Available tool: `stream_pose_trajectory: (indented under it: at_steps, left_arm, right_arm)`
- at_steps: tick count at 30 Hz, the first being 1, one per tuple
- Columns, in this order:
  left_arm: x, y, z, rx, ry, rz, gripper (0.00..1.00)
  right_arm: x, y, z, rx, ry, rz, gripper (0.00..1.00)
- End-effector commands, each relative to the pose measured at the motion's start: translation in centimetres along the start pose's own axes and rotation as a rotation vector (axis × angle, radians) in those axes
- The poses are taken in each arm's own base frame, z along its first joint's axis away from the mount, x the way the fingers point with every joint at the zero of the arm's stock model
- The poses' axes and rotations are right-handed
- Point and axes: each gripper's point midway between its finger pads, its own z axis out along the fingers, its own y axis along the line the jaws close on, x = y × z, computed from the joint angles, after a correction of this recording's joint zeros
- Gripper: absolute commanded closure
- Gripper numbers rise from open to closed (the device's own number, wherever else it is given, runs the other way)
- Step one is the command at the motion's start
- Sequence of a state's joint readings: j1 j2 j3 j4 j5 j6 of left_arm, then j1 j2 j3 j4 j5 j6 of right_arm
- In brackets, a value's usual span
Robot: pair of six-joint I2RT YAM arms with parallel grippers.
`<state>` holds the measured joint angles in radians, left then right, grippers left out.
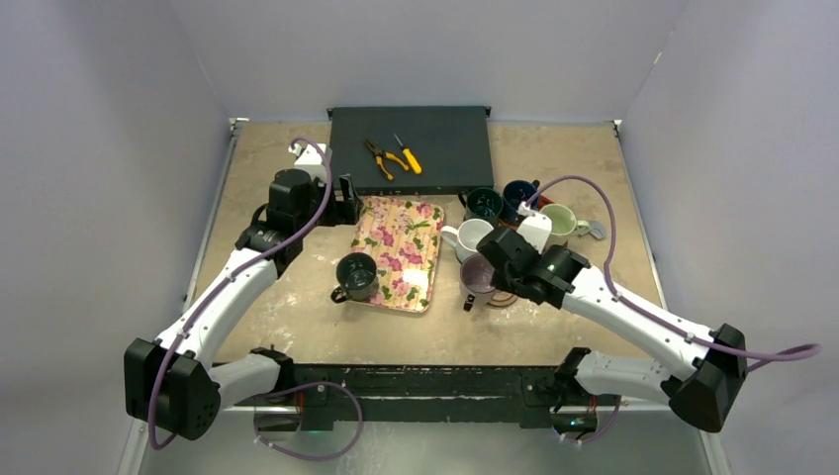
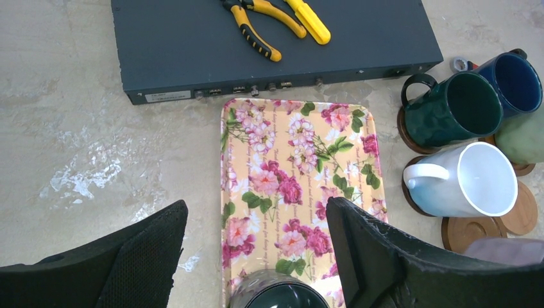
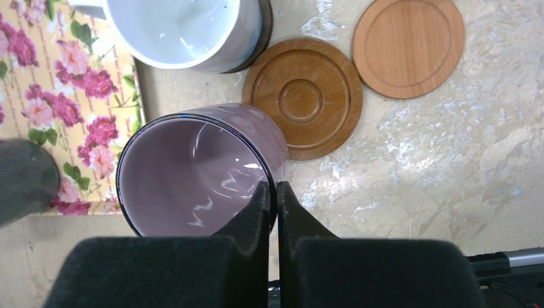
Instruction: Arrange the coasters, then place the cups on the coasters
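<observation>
My right pincer (image 3: 277,196) is clamped on the rim of the purplish mug (image 3: 186,173), one finger inside. The mug hangs mouth up in its grip, above the table beside the ringed coaster (image 3: 308,96). The tan coaster (image 3: 408,46) lies bare. The white mug (image 3: 186,25) and the teal mug (image 2: 449,109) sit on coasters. My left pincer (image 2: 256,205) gapes, holding nothing, by the far-left corner of the floral tray (image 2: 295,160).

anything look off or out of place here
The dark mug sits at the near-left corner of the floral tray, not on a coaster, though a light coaster lies bare. Pliers and a screwdriver lie on the black box at the back, unrelated to the task.
</observation>
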<state>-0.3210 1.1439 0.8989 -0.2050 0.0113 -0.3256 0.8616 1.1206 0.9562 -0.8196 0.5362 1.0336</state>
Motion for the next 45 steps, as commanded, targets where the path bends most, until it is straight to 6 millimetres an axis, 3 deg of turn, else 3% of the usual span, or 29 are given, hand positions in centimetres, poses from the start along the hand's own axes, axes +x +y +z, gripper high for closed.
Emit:
stream_pose_trajectory:
  at_steps: [1,14,26,45]
  left_arm:
    - [-1.4,0.0,-0.6,-0.001,-0.048,0.002,0.21]
    - [-1.3,0.0,-0.5,0.0,-0.045,0.002,0.21]
    - [-1.1,-0.1,-0.3,0.002,-0.037,0.001,0.21]
    - [-0.6,-0.3,0.2,0.018,-0.014,-0.003,0.21]
  right_arm:
    - [-1.9,-1.4,-0.1,0.025,-0.077,0.097,1.0]
    - [-4.4,-4.6,2.0,0.112,-0.137,0.196,1.0]
    - [-4.4,-5.0,3.5,0.102,-0.126,0.243,1.0]
    - [-2.4,-5.6,4.6,0.131,-0.041,0.205,1.0]
